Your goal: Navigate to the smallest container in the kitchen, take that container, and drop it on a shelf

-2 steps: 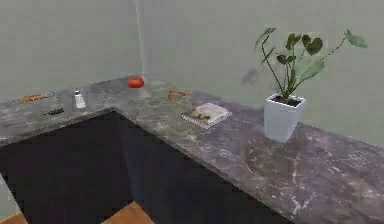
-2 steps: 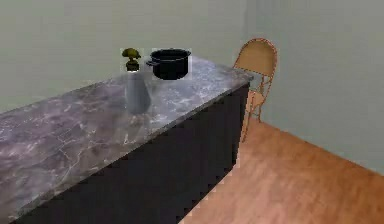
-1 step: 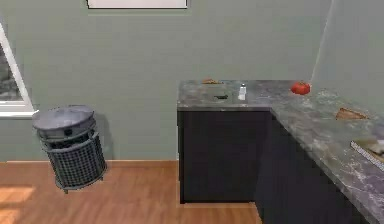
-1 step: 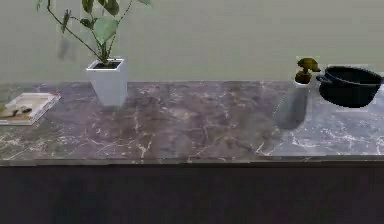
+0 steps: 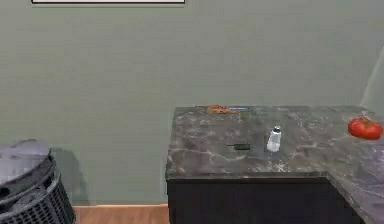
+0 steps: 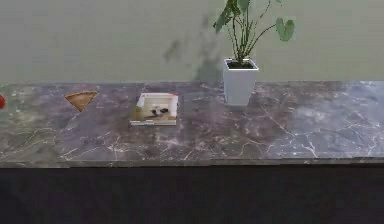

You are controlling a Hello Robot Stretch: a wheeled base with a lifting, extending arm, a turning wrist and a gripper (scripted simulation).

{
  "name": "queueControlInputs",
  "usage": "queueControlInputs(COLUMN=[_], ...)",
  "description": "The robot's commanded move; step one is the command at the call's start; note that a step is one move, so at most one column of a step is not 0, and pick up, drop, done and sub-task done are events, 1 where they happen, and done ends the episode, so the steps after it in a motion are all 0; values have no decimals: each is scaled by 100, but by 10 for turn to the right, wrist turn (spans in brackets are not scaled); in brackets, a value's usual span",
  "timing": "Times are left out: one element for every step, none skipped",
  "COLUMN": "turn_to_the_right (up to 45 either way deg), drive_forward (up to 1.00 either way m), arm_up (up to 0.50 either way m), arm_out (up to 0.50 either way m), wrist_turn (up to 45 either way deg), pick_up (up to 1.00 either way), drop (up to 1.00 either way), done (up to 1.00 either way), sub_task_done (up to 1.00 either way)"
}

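Note:
A small white shaker-like container (image 5: 274, 138) with a dark cap stands upright on the dark marble counter (image 5: 220, 155), near the middle of its top in the forward view. A flat dark item (image 5: 240, 147) lies just left of it. A red tomato (image 5: 365, 127) rests at the counter's right end, and a sliver of red (image 6: 2, 101) shows at the left edge of the arm side view.
A reddish-brown flat piece (image 5: 221, 109) lies by the wall. A grey bin (image 5: 30, 185) stands on the wooden floor at lower left. On the counter (image 6: 300, 125) in the arm side view sit a bread wedge (image 6: 81, 99), a book (image 6: 156, 108) and a potted plant (image 6: 241, 70).

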Motion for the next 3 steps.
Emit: queueControlInputs(turn_to_the_right=[-450, -180, 0], drive_forward=[0, 0, 0], arm_up=[0, 0, 50], arm_out=[0, 0, 0], wrist_turn=[0, 0, 0], pick_up=[0, 0, 0], drop=[0, 0, 0], done=[0, 0, 0], sub_task_done=[0, 0, 0])
